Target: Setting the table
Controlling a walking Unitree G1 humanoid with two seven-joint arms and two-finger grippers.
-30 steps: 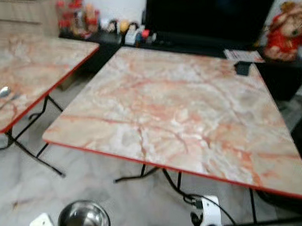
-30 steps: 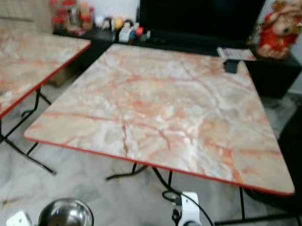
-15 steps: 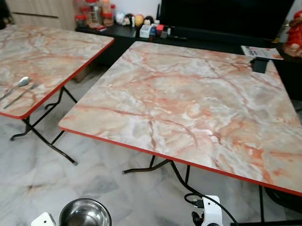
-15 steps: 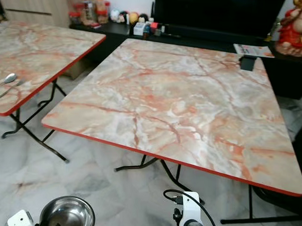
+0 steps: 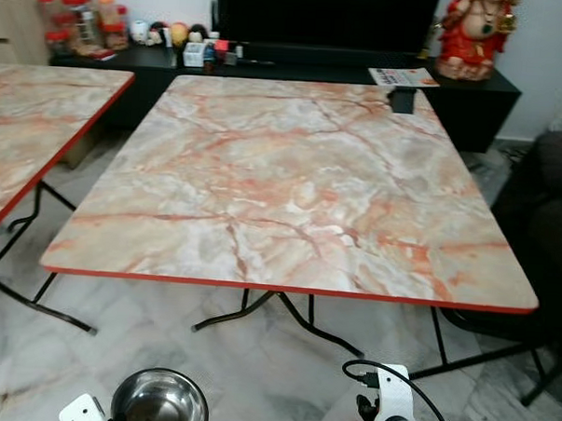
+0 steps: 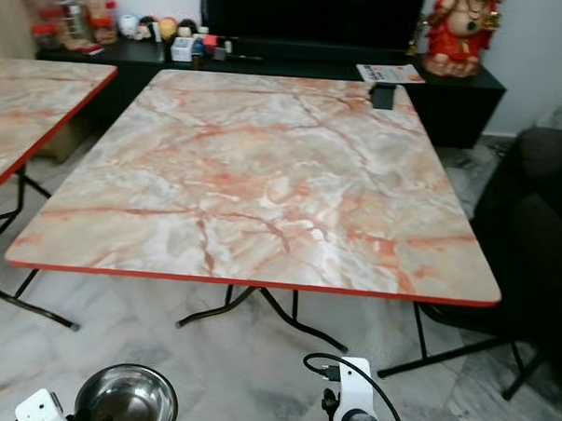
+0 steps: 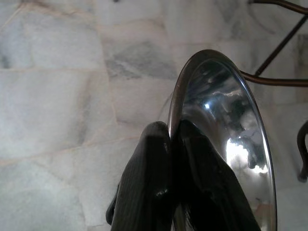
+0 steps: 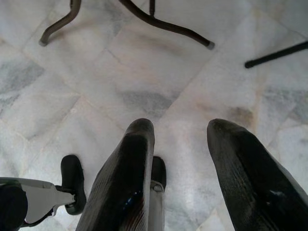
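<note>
One steel bowl (image 7: pixel 226 139) pinched by left fingers (image 7: pixel 149 192); two marble tables (image 5: pixel 292 174).

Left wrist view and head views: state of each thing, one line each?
Steel bowl: held by its rim, above the floor, not yet on a table.
Left gripper: jaws shut on the bowl's rim.
Right gripper: jaws open, holding nothing, over the floor.
Marble table: unfolded, standing, top bare except a small black object at the far edge.
TV: screen dark.
</note>
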